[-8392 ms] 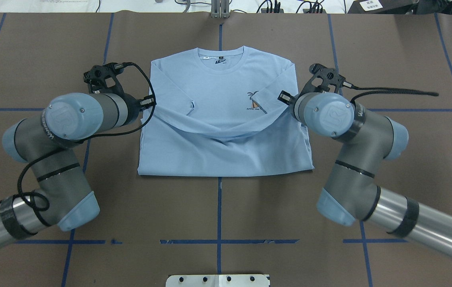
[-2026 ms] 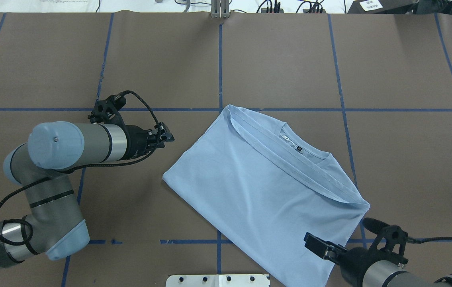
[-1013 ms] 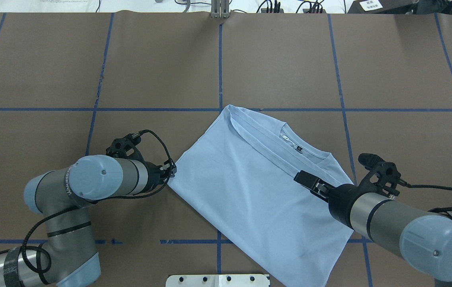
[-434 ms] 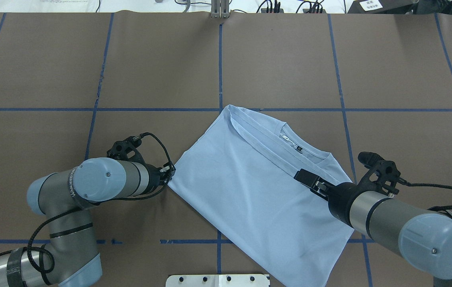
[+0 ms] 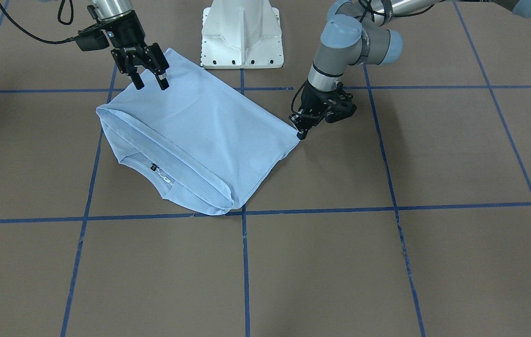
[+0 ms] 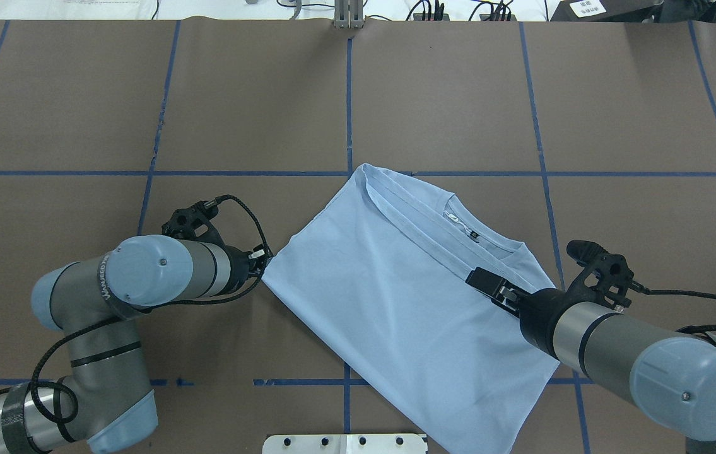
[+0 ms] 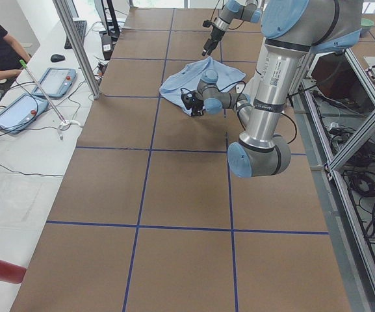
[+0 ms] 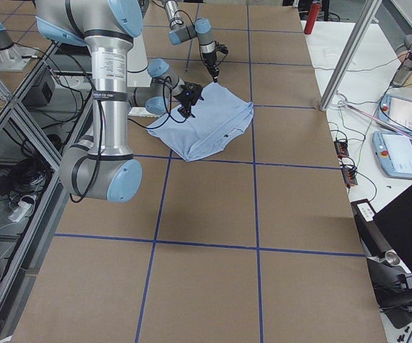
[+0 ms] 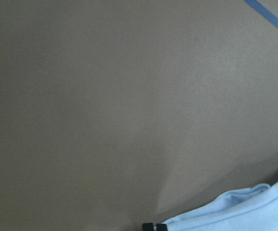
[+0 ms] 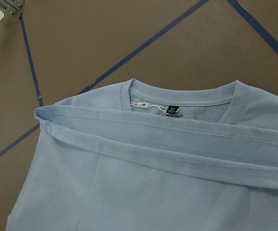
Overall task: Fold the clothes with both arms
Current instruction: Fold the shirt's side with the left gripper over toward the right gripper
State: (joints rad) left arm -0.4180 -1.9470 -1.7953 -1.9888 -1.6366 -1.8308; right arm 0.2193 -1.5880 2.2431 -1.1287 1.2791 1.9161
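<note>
Shirt (image 5: 200, 126) lies folded over on the tabletop (image 5: 387, 262); left gripper (image 5: 300, 132) jaws pinch its corner, right gripper (image 5: 149, 80) jaws hang released above it, so another fold looks due.

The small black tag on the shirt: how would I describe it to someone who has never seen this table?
Find the brown table crossed by blue tape lines; one folded light blue T-shirt lies askew on it. Look inside its round neckline. The black tag is the small dark square there, next to a slim white label.
</note>
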